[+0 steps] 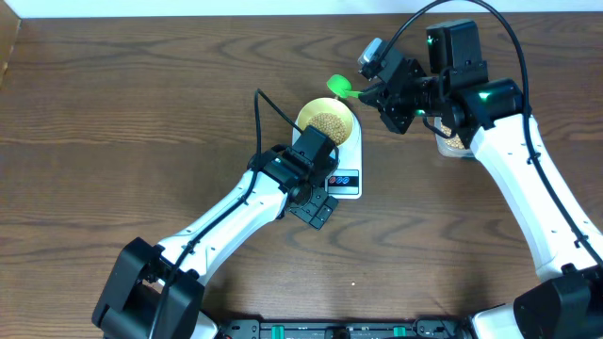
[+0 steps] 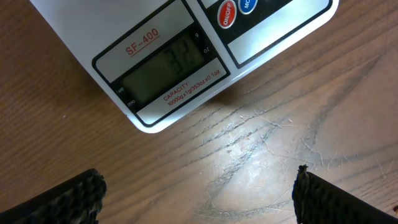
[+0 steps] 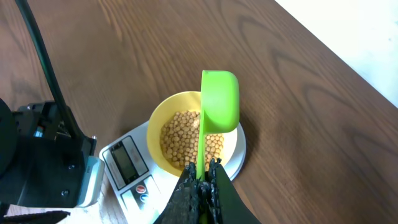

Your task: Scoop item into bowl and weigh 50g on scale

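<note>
The pale-yellow bowl [image 1: 327, 124] stands on the white scale [image 1: 345, 179] and holds tan beans [image 3: 185, 138]. My right gripper [image 3: 203, 177] is shut on the handle of a green scoop [image 3: 219, 104]. The scoop head hangs over the bowl's [image 3: 157, 119] far rim, turned on its side. From overhead the scoop [image 1: 337, 87] shows just beyond the bowl, with the right gripper [image 1: 370, 94] to its right. My left gripper [image 2: 199, 202] hovers open above bare wood beside the scale's display [image 2: 166, 67]. Nothing lies between its fingers [image 2: 69, 199].
A container of beans [image 1: 453, 142] stands on the table under my right arm, mostly hidden. The left arm's wrist [image 1: 309, 158] covers part of the scale. Its black body [image 3: 43, 155] fills the left of the right wrist view.
</note>
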`<action>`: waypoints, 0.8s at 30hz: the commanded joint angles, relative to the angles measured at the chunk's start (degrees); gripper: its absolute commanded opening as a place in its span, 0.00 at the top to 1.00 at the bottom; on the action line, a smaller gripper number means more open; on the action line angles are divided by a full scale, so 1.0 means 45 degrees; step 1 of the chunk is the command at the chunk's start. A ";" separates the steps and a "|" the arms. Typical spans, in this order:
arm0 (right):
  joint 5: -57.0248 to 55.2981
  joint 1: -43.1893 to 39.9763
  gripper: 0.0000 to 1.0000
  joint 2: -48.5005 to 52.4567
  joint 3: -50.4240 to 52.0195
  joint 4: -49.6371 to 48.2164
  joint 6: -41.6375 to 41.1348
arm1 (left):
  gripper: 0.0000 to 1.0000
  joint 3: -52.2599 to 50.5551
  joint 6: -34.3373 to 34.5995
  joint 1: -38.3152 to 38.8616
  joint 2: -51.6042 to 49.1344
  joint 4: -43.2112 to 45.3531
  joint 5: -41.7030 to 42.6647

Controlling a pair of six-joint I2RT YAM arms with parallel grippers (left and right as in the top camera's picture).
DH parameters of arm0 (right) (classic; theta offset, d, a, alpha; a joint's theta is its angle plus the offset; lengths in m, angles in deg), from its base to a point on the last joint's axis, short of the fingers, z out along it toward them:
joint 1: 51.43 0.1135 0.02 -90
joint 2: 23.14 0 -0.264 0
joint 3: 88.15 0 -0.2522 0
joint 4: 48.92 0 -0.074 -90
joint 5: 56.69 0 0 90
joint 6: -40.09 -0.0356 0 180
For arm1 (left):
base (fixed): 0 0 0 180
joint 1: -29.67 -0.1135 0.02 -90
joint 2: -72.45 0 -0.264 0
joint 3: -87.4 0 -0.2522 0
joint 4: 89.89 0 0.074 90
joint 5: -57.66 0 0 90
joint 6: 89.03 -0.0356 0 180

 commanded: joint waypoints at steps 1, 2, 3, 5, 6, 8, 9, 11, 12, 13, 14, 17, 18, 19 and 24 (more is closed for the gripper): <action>0.0233 0.0073 0.99 -0.0141 -0.0238 -0.0073 0.0155 | 0.02 0.0019 -0.0170 -0.0019 0.0214 0.0010 -0.0117; 0.0233 0.0073 0.99 -0.0141 -0.0238 -0.0097 0.0155 | 0.02 0.0019 -0.0170 -0.0019 0.0214 0.0010 -0.0117; 0.0233 0.0073 0.99 -0.0141 -0.0238 -0.0126 0.0155 | 0.02 0.0019 -0.0170 -0.0019 0.0214 0.0010 -0.0117; 0.0228 0.0073 0.99 -0.0141 -0.0238 -0.0253 0.0155 | 0.02 0.0019 -0.0170 -0.0019 0.0214 0.0010 -0.0117; 0.0223 0.0073 0.99 -0.0141 -0.0238 -0.0306 0.0146 | 0.02 0.0019 -0.0170 -0.0019 0.0214 0.0010 -0.0117; 0.0209 0.0073 0.99 -0.0141 -0.0238 -0.0384 -0.0126 | 0.02 0.0019 -0.0170 -0.0019 0.0214 0.0010 -0.0117; 0.0131 0.0063 0.99 -0.0141 -0.0238 -0.0413 -0.0374 | 0.02 0.0019 -0.0170 -0.0019 0.0214 0.0010 -0.0117; 0.0015 0.0000 0.99 -0.0136 -0.0238 -0.0583 -0.1117 | 0.02 0.0019 -0.0170 -0.0019 0.0214 0.0010 -0.0117; 0.0024 -0.0078 0.99 -0.0136 -0.0238 -0.0670 -0.1569 | 0.02 0.0019 -0.0170 -0.0019 0.0214 0.0010 -0.0117; 0.0034 -0.0185 0.99 -0.0136 -0.0238 -0.0767 -0.2084 | 0.02 0.0019 -0.0170 -0.0019 0.0214 0.0010 -0.0117; 0.0034 -0.0311 0.99 -0.0136 -0.0238 -0.0845 -0.2458 | 0.02 0.0019 -0.0170 -0.0019 0.0214 0.0010 -0.0117; 0.0044 -0.0738 0.99 -0.0136 -0.0238 -0.0933 -0.3487 | 0.02 0.0019 -0.0170 -0.0019 0.0214 0.0010 -0.0117; 0.0044 -0.0884 0.99 -0.0136 -0.0238 -0.0923 -0.3784 | 0.02 0.0019 -0.0170 -0.0019 0.0214 0.0010 -0.0117; 0.0044 -0.1064 0.99 -0.0136 -0.0238 -0.0894 -0.4095 | 0.02 0.0019 -0.0170 -0.0019 0.0214 0.0010 -0.0117; 0.0034 -0.1967 0.99 -0.0136 -0.0238 -0.0525 -0.4770 | 0.02 0.0019 -0.0170 -0.0019 0.0214 0.0010 -0.0117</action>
